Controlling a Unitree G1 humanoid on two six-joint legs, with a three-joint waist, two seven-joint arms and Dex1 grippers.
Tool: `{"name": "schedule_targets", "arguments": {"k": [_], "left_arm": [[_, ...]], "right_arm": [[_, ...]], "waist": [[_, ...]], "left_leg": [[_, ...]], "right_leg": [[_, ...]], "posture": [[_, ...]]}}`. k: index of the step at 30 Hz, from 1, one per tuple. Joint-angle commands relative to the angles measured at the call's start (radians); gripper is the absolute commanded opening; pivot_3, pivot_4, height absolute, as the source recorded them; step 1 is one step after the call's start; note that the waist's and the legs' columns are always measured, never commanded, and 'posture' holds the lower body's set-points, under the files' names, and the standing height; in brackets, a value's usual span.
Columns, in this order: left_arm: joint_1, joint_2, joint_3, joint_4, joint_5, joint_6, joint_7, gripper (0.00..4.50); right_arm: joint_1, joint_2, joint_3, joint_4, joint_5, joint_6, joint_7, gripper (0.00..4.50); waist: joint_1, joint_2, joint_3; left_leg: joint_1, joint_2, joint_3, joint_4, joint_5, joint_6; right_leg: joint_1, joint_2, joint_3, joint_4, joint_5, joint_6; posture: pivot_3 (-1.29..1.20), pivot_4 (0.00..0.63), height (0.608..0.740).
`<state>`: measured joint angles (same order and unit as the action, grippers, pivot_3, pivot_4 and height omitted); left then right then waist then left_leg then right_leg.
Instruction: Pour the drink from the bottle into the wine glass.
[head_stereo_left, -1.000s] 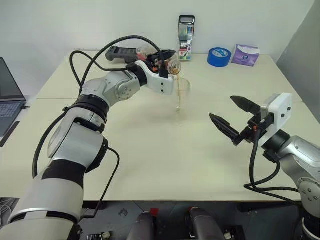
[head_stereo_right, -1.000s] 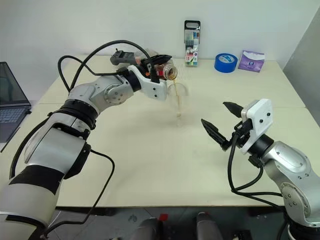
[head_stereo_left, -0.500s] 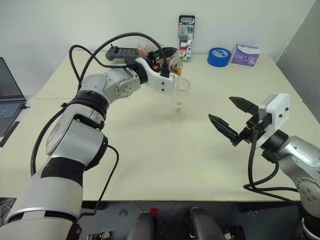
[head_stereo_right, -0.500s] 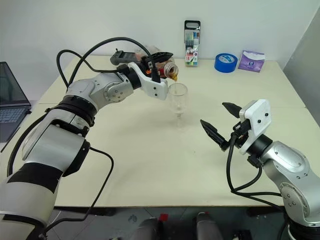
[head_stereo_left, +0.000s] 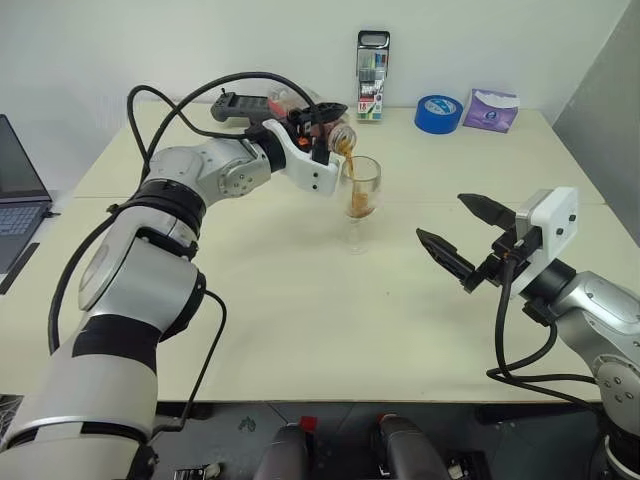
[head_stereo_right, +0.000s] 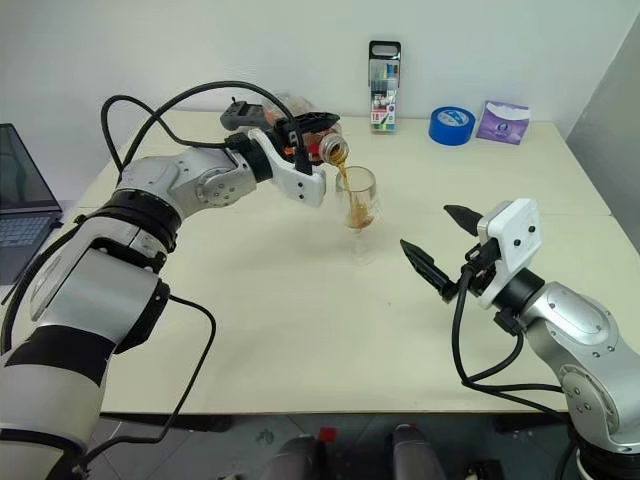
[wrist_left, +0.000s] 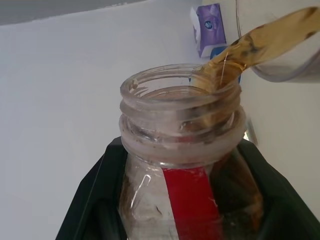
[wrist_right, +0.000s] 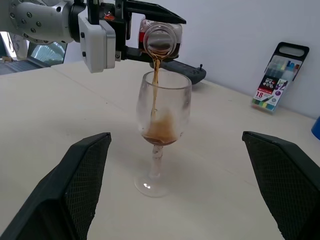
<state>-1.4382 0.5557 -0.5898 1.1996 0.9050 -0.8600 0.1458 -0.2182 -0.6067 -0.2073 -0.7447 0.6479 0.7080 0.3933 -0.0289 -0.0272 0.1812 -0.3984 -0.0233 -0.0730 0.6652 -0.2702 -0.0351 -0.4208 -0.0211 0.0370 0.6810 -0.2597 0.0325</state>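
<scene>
Bench (head_stereo_left: 300, 330), pale top. Wine glass (head_stereo_left: 361, 196) upright near bench centre, foot on the surface, a shallow pool of brown drink (wrist_right: 160, 134) in the bowl. Bottle (head_stereo_right: 322, 139), clear with red label strip, cap off, tipped mouth-down toward the glass rim; a thin brown stream runs from its mouth into the bowl. Left end effector (head_stereo_left: 322, 118) pinching the bottle by its body, black fingers (wrist_left: 95, 200) on either side, held above and just beside the glass on the robot's left. In the left wrist view the stream leaves the bottle's mouth at one edge and the glass rim stands just beyond it. Right end effector (head_stereo_left: 462, 238) spread wide, gripping nothing, hanging over the bench well apart from the glass on the robot's right and pointing toward it. At the far edge: marker pack (head_stereo_left: 372, 62) upright, blue tape roll (head_stereo_left: 438, 113), purple packet (head_stereo_left: 490, 109), black controller (head_stereo_left: 240, 105) behind the left arm. Laptop (head_stereo_left: 18, 190) on a separate surface at far left.
</scene>
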Motion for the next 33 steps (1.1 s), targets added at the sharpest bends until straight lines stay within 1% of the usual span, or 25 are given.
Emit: {"name": "schedule_targets", "arguments": {"k": [1, 33], "left_arm": [[-0.060, 0.019, -0.003, -0.005, 0.001, -0.008, 0.029, 2.15], [-0.106, 0.002, -0.050, 0.037, 0.032, 0.014, 0.052, 2.15]], "right_arm": [[-0.023, -0.006, -0.001, -0.021, -0.001, -0.021, 0.003, 4.50], [-0.031, -0.005, 0.018, -0.029, 0.021, -0.004, -0.006, 4.50]], "waist": [[0.000, 0.000, 0.000], [0.000, 0.000, 0.000]], "left_leg": [[0.000, 0.000, 0.000, 0.000, 0.000, 0.000], [0.000, 0.000, 0.001, 0.000, 0.000, 0.000]], "right_leg": [[0.000, 0.000, 0.000, 0.000, 0.000, 0.000], [0.000, 0.000, 0.000, 0.001, 0.000, 0.000]], "posture": [[0.00, 0.150, 0.740], [0.00, 0.150, 0.740]]}}
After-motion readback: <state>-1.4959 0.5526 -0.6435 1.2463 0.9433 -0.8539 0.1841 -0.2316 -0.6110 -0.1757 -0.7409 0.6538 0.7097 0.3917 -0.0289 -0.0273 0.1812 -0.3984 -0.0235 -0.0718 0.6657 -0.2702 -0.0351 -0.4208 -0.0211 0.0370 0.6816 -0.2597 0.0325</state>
